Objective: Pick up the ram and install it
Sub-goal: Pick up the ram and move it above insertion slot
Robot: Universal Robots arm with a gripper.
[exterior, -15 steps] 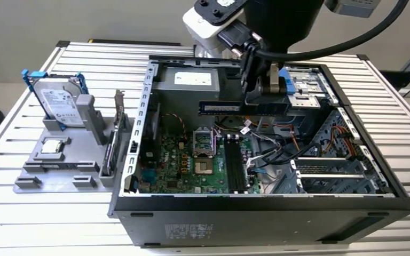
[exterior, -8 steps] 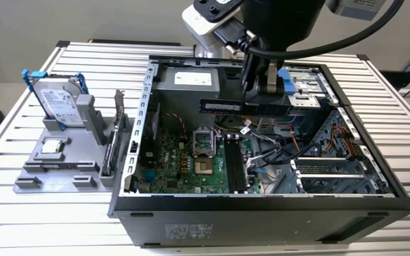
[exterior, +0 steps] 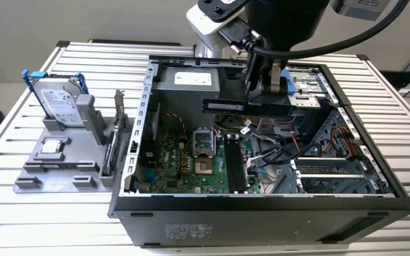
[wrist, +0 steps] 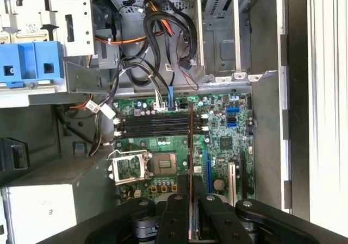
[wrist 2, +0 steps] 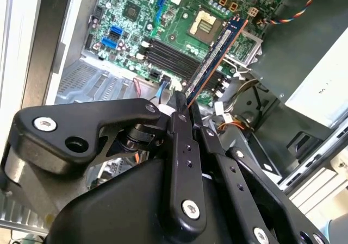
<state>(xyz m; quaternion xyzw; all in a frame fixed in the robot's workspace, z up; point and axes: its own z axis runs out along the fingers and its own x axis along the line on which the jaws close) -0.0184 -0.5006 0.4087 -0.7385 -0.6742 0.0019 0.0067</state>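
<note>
Exterior view: gripper (exterior: 268, 102) is clamped on the ram (exterior: 223, 106), holding it level in the air over the open pc case (exterior: 262, 213). The stick pokes out sideways from the fingers, toward the exterior view's left. Mobo (exterior: 183, 160) w/ its memory slots (exterior: 234, 165) sits well below the gripper, no contact. Hard drive (exterior: 59, 104) in its blue frame stands on the grey fixture (exterior: 55, 170) outside the case, well apart from the gripper.

Second wrist view: ram is nearly edge-on, pinched between the black fingers (wrist 2: 182, 146), running out past the tips above the slots (not seated in any).

First wrist view: ram is just a thin line straight out from the tips, crossing the slots rather than lining up w/ them. Cpu socket (wrist: 141, 165) is just beside that line.
</note>
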